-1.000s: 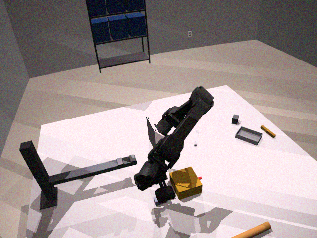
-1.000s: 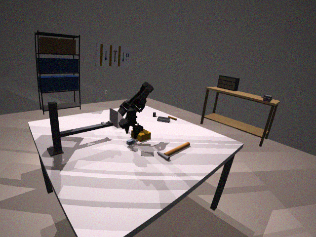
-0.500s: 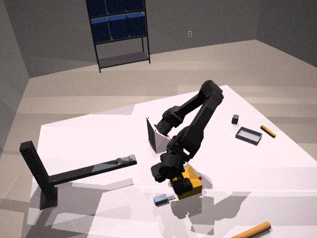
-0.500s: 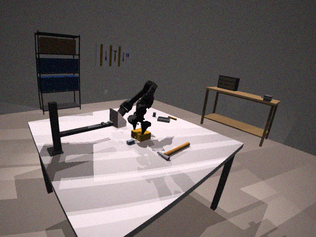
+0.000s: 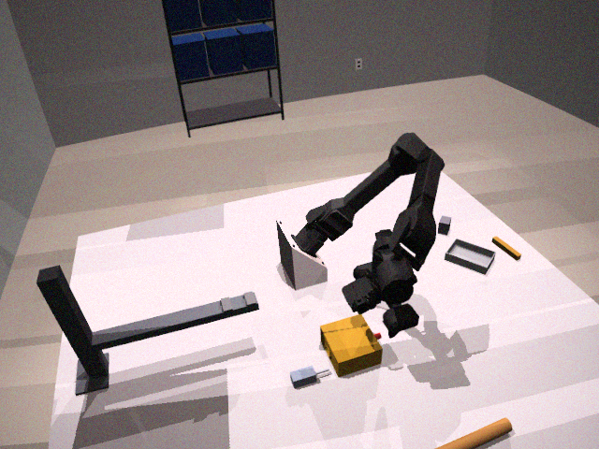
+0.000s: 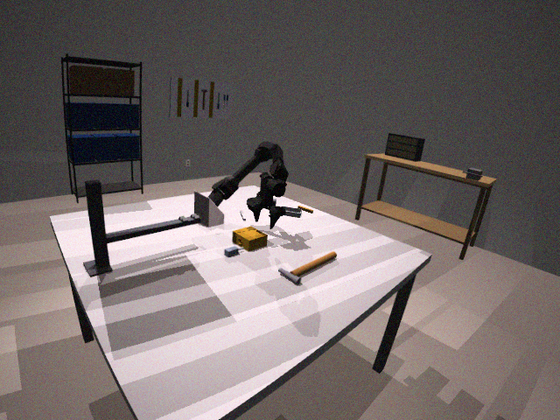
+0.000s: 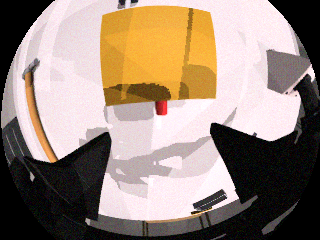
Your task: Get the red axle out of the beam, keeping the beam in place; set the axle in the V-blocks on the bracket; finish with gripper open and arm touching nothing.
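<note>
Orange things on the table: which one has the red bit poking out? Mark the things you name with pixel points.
The blocky yellow-orange beam (image 5: 352, 343) (image 6: 249, 238) (image 7: 155, 50); the others are long and thin.

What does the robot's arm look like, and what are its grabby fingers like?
The arm is black all over, made of chunky, angular pieces joined by narrower links. Its end effector is black too, with two thick fingers that narrow to pointy tips. I can't make out any cables or markings.

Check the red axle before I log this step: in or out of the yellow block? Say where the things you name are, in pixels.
Partly in: its red end (image 5: 377, 335) (image 7: 161, 108) sticks out of one side.
</note>
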You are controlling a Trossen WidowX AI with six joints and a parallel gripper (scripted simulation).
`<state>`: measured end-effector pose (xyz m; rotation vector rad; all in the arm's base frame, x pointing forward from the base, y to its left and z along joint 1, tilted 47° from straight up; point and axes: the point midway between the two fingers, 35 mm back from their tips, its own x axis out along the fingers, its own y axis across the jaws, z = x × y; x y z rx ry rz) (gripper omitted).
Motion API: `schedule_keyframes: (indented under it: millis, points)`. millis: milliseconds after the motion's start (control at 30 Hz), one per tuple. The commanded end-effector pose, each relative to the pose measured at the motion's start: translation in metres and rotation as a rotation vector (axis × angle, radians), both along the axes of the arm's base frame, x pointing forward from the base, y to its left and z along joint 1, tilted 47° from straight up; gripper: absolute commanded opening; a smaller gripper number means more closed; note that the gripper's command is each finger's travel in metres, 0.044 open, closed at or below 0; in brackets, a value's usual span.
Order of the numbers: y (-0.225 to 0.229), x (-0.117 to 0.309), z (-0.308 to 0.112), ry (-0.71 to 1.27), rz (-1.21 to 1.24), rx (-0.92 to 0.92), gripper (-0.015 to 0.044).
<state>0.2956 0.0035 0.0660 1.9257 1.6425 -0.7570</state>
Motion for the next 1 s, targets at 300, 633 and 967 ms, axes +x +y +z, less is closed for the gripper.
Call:
schedule_keyframes:
  millis: [300, 633, 967]
  points:
    - [0.015, -0.001, -0.010, 0.007, -0.003, 0.009, 0.0440]
    - [0.027, 0.001, -0.021, 0.007, -0.003, 0.010, 0.0440]
    - [0.039, 0.002, -0.031, 0.007, -0.003, 0.012, 0.0440]
